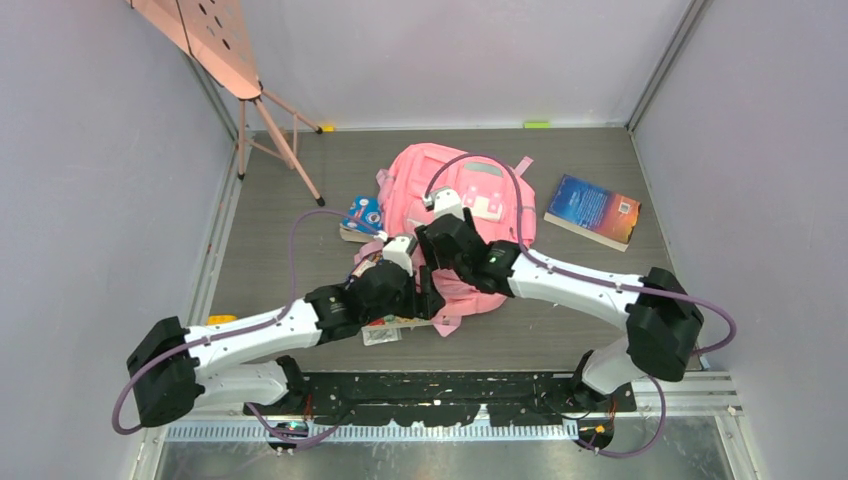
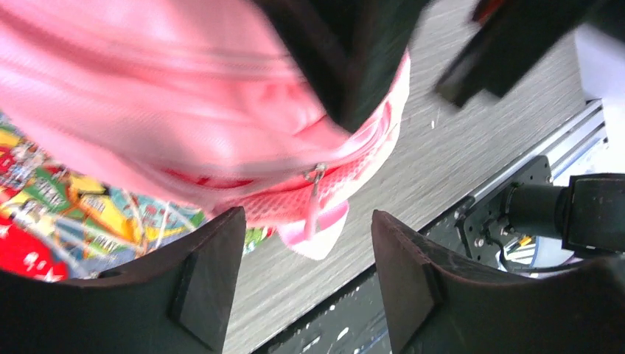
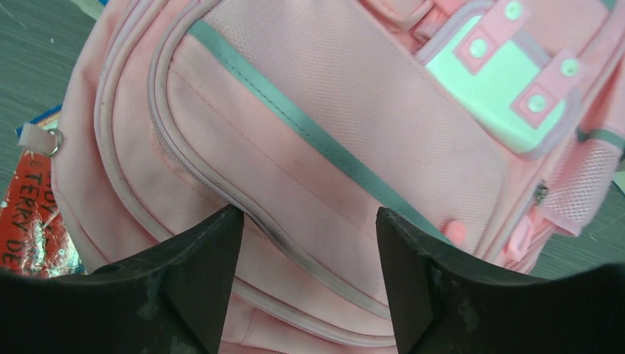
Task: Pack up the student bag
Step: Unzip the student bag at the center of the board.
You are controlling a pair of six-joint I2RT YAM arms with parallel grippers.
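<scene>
From above, the student bag (image 1: 480, 190) lies on the counter (image 1: 600, 320); the left gripper (image 1: 395, 255) and right gripper (image 1: 445, 210) hang over its near end. At the left wrist, the gripper is released and empty; a zipper pull (image 2: 315, 193) sits just ahead of it. At the right wrist, that gripper is also released, directly above the bag's front panel. The step looks like opening the bag; next, pinching the pull while the right pins fabric.

White arm links (image 1: 570, 283), black joints (image 1: 660, 325), purple cables (image 1: 292, 255), black fingers (image 3: 199, 287)
</scene>
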